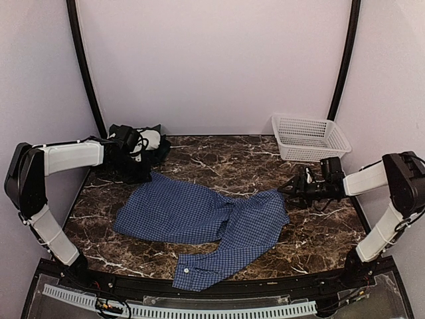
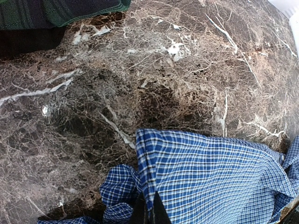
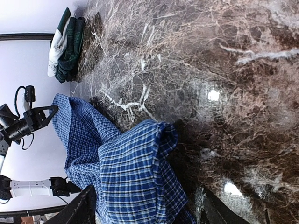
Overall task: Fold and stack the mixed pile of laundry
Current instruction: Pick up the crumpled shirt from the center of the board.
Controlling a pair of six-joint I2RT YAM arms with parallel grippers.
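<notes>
The blue-and-white check shirt (image 1: 199, 219) lies spread across the middle of the marble table, one sleeve reaching the near edge. My left gripper (image 1: 145, 174) is at the shirt's far left corner; in the left wrist view its fingers (image 2: 149, 212) are pinched shut on the shirt's edge (image 2: 210, 177). My right gripper (image 1: 287, 189) is at the shirt's right corner. In the right wrist view it (image 3: 147, 210) stands part open with a fold of the shirt (image 3: 135, 172) between the fingers. A dark green plaid and white garment pile (image 1: 147, 141) sits at the back left.
A white lattice basket (image 1: 309, 137) stands at the back right corner. The green plaid garment's edge (image 2: 56, 11) shows at the top left of the left wrist view. The pile (image 3: 65, 44) and the left gripper (image 3: 44, 116) show in the right wrist view.
</notes>
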